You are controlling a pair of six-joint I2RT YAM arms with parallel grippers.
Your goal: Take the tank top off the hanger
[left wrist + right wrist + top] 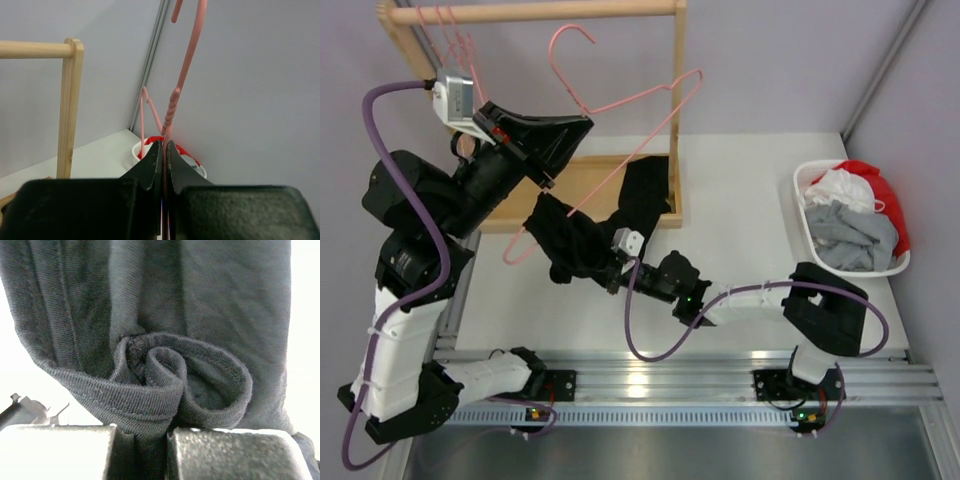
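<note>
A pink wire hanger (620, 105) hangs tilted in the air in front of the wooden rack, and my left gripper (548, 182) is shut on its neck. In the left wrist view the jaws (164, 146) pinch that pink hanger (184, 70) wire, which rises above them. The black tank top (582, 238) drapes over the hanger's low left end and sags onto the rack's base. My right gripper (613, 275) is shut on its lower edge. In the right wrist view a rolled hem of the tank top (165, 365) is bunched between the fingers (240, 455).
A wooden rack (675, 100) with a flat base stands at the back left, with more pink hangers (452, 38) on its bar. A white basket (804, 212) with red, white and grey clothes sits at the right. An aluminium rail runs along the near edge.
</note>
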